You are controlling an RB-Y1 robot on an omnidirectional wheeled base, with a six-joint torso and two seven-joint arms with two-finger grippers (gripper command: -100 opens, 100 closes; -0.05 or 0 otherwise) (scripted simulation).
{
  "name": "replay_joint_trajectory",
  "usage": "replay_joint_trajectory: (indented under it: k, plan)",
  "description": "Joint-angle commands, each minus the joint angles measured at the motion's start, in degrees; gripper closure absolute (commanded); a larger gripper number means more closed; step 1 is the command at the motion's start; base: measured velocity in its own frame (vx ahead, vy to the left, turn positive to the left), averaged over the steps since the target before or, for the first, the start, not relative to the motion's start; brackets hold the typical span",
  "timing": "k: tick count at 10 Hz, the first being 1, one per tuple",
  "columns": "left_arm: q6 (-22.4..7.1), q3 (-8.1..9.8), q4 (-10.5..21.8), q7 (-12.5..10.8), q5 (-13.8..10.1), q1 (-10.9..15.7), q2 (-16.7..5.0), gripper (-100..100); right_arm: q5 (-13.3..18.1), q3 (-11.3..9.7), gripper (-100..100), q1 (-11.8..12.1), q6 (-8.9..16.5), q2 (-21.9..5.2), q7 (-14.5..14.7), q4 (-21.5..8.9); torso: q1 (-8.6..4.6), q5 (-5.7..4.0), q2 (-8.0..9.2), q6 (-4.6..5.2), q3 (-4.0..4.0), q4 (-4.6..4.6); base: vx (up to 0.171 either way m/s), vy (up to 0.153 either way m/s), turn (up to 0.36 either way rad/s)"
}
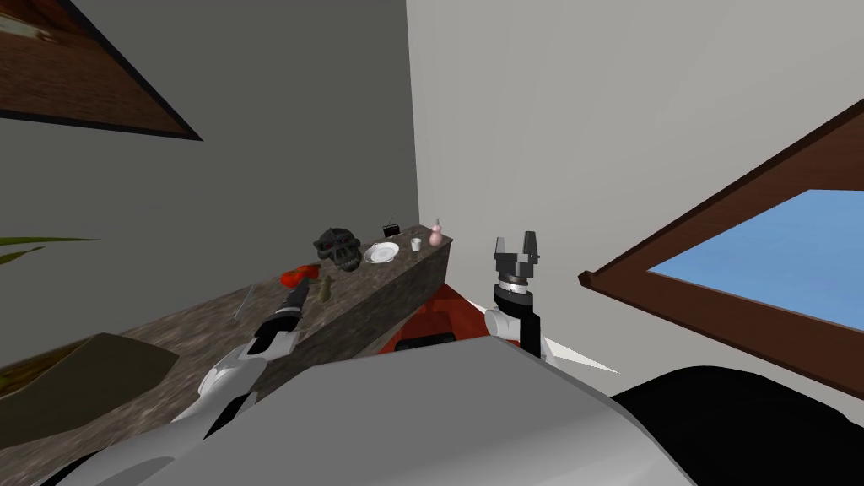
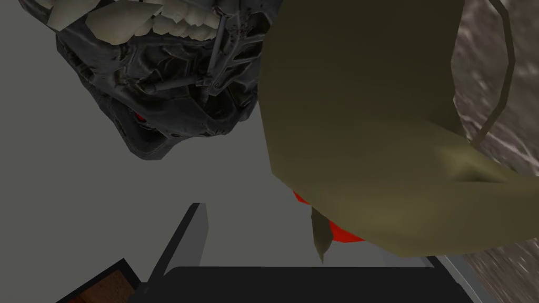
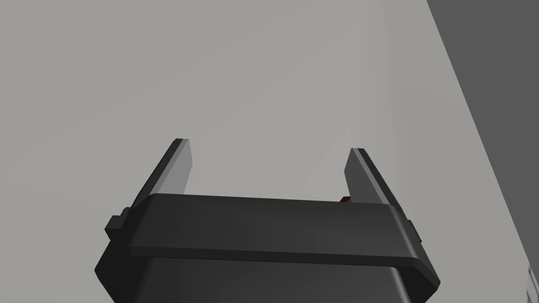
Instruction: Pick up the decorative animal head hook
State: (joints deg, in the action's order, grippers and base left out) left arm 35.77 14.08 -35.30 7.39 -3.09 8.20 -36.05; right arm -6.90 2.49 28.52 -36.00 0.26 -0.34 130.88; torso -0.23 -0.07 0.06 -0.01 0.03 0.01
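The animal head hook is a small olive-green piece (image 1: 325,288) lying on the speckled stone counter (image 1: 371,291). My left gripper (image 1: 300,292) is right at it. In the left wrist view the olive hook (image 2: 368,121) looms large between the fingers and covers most of one of them. The other finger (image 2: 184,239) stands apart from the hook, so the gripper is open. My right gripper (image 1: 516,247) is raised beside the counter's end, open, with nothing between its fingers (image 3: 176,168).
A dark skull-like mask (image 1: 338,247) sits just beyond the hook, with a red object (image 1: 298,275) beside it. Farther along the counter are a white plate (image 1: 382,251), cup (image 1: 416,244), pink bottle (image 1: 435,234) and small black item (image 1: 391,229). A thin grey utensil (image 1: 244,302) lies nearer me.
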Motion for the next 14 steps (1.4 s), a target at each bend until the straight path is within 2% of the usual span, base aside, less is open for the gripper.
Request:
replay_joint_trajectory:
  k: [1, 2, 3, 4, 5, 9, 10, 11, 12, 13, 14]
  plan:
    - [1.2, -0.23, 2.9, -0.1, -0.2, 1.0, -0.5, -100, 0.0, 0.0, 0, 0.0, 0.0, 0.0, 0.0, 0.0, 0.00, 0.00, 0.00, 0.00, 0.00, 0.00, -0.009, -0.031, 0.001]
    - [1.2, -0.23, 3.8, -0.1, -0.2, 1.0, -0.5, -100, 0.0, 0.0, 0, 0.0, 0.0, 0.0, 0.0, 0.0, 0.11, 0.03, 0.00, -0.01, 0.00, 0.00, -0.007, -0.001, 0.001]
    - [3.4, -0.87, 5.1, -0.5, -2.0, 3.1, -3.2, -100, 0.0, 0.0, 0, 0.0, 0.0, 0.0, 0.0, 0.0, 0.23, 0.05, 0.00, -0.01, 0.00, 0.00, -0.014, -0.043, -0.068]
    - [3.6, -1.11, 8.3, -0.5, -0.9, 4.4, -2.6, -100, 0.0, 0.0, 0, 0.0, 0.0, 0.0, 0.0, 0.0, 0.12, 0.01, -0.02, 0.04, -0.01, 0.01, -0.005, -0.025, -0.021]
    - [4.5, -1.25, 9.1, -0.6, -1.0, 4.9, -2.9, 100, 0.0, 0.0, 0, 0.0, 0.0, 0.0, 0.0, 0.0, 0.15, 0.04, -0.02, -0.01, -0.01, -0.01, 0.000, 0.000, 0.000]
    - [4.3, -1.25, 9.0, -0.6, -1.0, 4.8, -2.8, 100, 0.0, 0.0, 0, 0.0, 0.0, 0.0, 0.0, 0.0, 0.21, 0.03, 0.01, 0.01, 0.02, 0.03, 0.000, 0.000, 0.000]
    - [4.3, -1.25, 9.1, -0.6, -1.0, 4.8, -2.8, 0, 0.0, 0.0, 0, 0.0, 0.0, 0.0, 0.0, 0.0, 0.22, 0.03, 0.02, 0.02, 0.03, 0.04, 0.000, 0.000, 0.000]
    - [3.4, -0.87, 9.2, -0.5, -2.0, 3.1, -3.3, 100, 0.0, 0.0, 0, 0.0, 0.0, 0.0, 0.0, 0.0, 0.22, 0.02, 0.02, 0.02, 0.04, 0.05, -0.002, -0.013, -0.040]
    - [1.2, -0.23, 5.8, -0.1, -0.2, 1.0, -0.5, 100, 0.0, 0.0, 0, 0.0, 0.0, 0.0, 0.0, 0.0, 0.20, 0.04, 0.06, -0.03, 0.04, 0.03, 0.000, 0.032, 0.083]
    - [1.2, -0.23, 5.4, -0.1, -0.2, 1.0, -0.5, 100, 0.0, 0.0, 0, 0.0, 0.0, 0.0, 0.0, 0.0, 0.35, 0.09, 0.06, -0.07, 0.04, 0.01, 0.014, 0.050, 0.038]
    - [-1.1, 0.41, 2.0, 0.3, 1.6, -1.1, 1.9, 100, 0.0, 0.0, 0, 0.0, 0.0, 0.0, 0.0, 0.0, 0.42, 0.24, 0.09, -0.12, 0.00, -0.09, 0.036, 0.099, 0.075]
